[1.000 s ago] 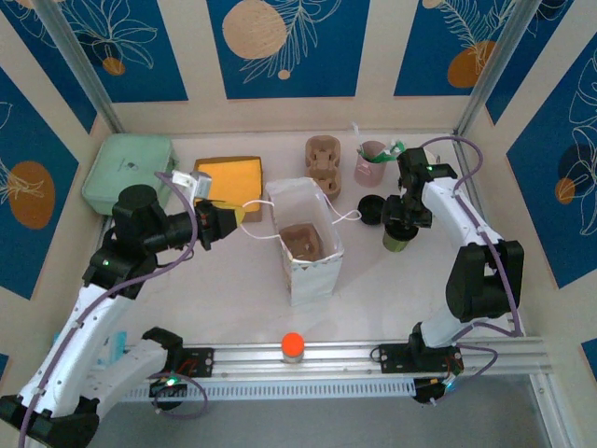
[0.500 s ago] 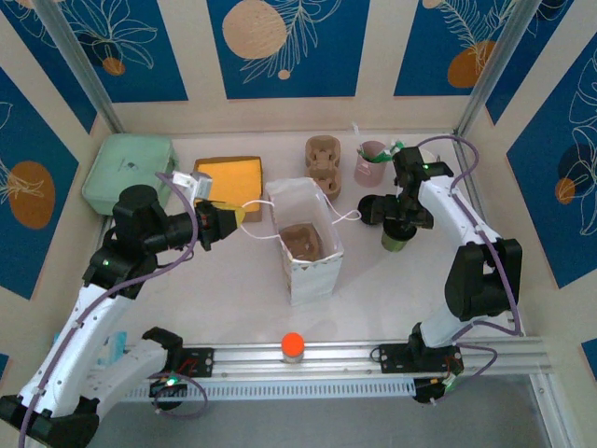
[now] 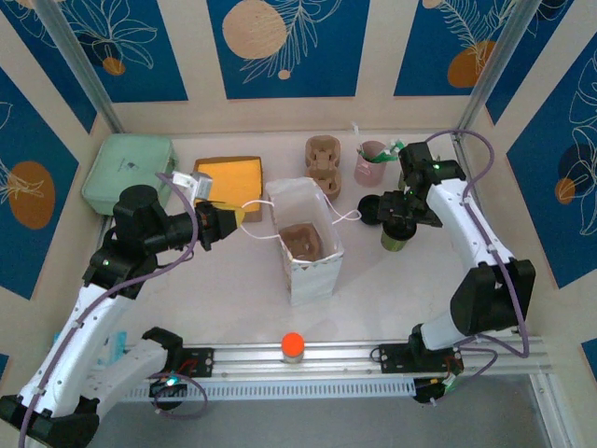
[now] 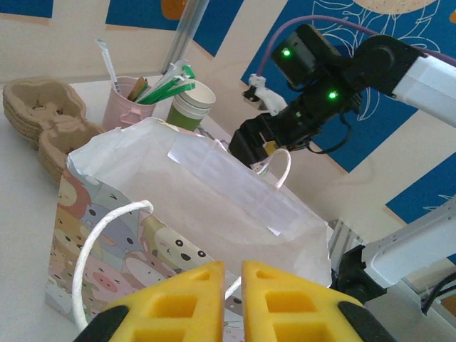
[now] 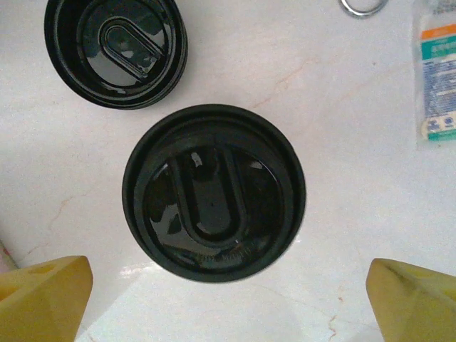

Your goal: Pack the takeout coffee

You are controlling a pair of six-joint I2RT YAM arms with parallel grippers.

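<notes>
The takeout coffee point(image 5: 214, 192), an olive-green cup under a black lid point(image 3: 397, 239), stands on the table right of the white paper bag point(image 3: 312, 271). My right gripper point(image 3: 402, 213) hovers straight above the cup, open, with its yellow fingertips point(image 5: 44, 298) wide on either side of the lid and apart from it. My left gripper point(image 4: 232, 299) is shut on the bag's white cord handle point(image 4: 107, 226), holding it out to the left point(image 3: 224, 222). A brown carton tray lies in the bottom of the bag point(image 3: 300, 239).
A loose black lid point(image 5: 115, 50) lies just beyond the cup. Behind stand a pink cup with straws point(image 3: 373, 161), a lidless green cup point(image 4: 191, 107) and stacked carton carriers point(image 3: 325, 163). At back left are a green box point(image 3: 128, 171) and an orange pad point(image 3: 229, 175).
The right arm's forearm and elbow have swung a little outward to the right while its gripper stays over the cup. The left arm and the bag have not moved.
</notes>
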